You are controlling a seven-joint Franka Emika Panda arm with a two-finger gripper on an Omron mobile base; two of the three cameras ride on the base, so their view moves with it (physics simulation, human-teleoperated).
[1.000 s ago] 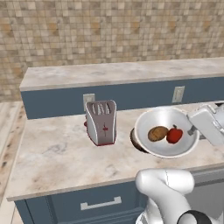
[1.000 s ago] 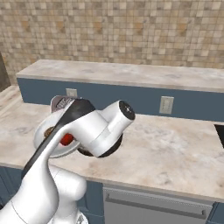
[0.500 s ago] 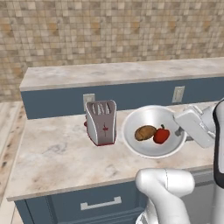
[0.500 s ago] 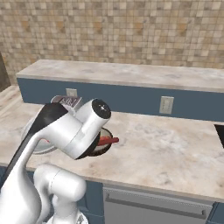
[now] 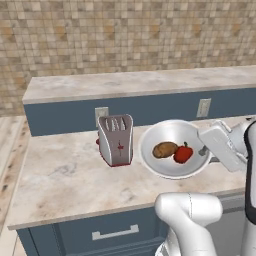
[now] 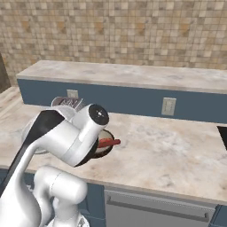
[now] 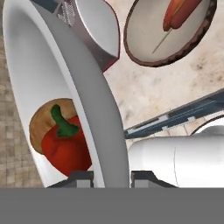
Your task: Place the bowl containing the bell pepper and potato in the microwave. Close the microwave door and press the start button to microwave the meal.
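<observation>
The task is in its early part, as I judge it: the bowl (image 5: 175,148) is gripped and carried above the counter (image 5: 65,175), but putting it into the microwave, closing the door and pressing start are all not yet done.

Going from left to right in the left base view, first stands the toaster (image 5: 116,139), then just beside it the bowl, and at the bowl's right rim the gripper (image 5: 212,150). In the hand view the fingers (image 7: 81,178) are closed on the rim.

The bowl is wide, shallow and white. Inside it the tan potato (image 5: 165,149) lies at the left, touching the glossy red bell pepper (image 5: 183,153) at the right.
</observation>
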